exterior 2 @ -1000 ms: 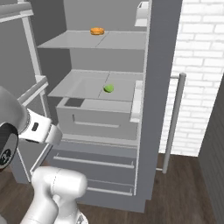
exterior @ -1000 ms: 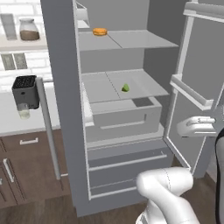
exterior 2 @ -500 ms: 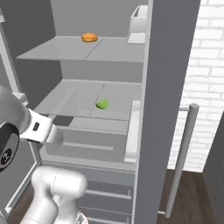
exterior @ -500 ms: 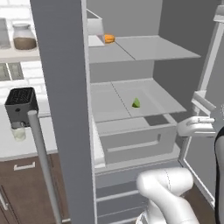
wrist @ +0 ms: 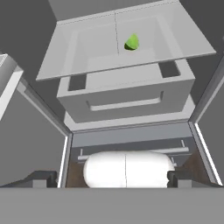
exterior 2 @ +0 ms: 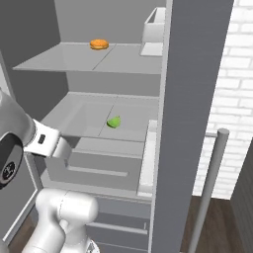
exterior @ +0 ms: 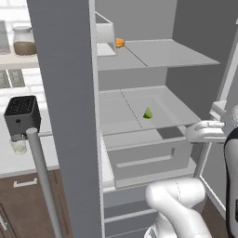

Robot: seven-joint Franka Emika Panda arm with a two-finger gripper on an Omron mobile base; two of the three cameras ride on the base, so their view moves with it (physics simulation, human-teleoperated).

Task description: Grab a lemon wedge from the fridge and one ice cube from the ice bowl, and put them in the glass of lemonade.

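Note:
The fridge (exterior: 69, 93) stands open right in front of me. On its middle shelf (wrist: 65, 57) lies the lemon wedge (exterior: 148, 113) (exterior 2: 114, 122) (wrist: 131, 43), small and yellow-green, with nothing touching it. My gripper (exterior: 197, 132) (exterior 2: 59, 147) (wrist: 111, 179) hangs open in front of the fridge, level with the drawer and short of the shelf; its fingertips (wrist: 41, 178) stand wide apart with nothing between them. The glass of lemonade (exterior: 18, 145) stands on the counter at left, in front of the black toaster (exterior: 21, 111). The ice bowl is out of view.
A small orange item (exterior: 119, 42) (exterior 2: 99, 44) sits on the top shelf. A pulled-out grey drawer (exterior: 144, 158) (wrist: 127, 96) juts out under the wedge's shelf. The open door's edge and its long handle (exterior: 44, 181) (exterior 2: 210, 183) stand close by. A jar (exterior: 25, 42) is on the wall shelf.
The whole picture has shifted and grown: the base has driven closer to the open fridge. The lemon wedge lies where it was, and the gripper stays open.

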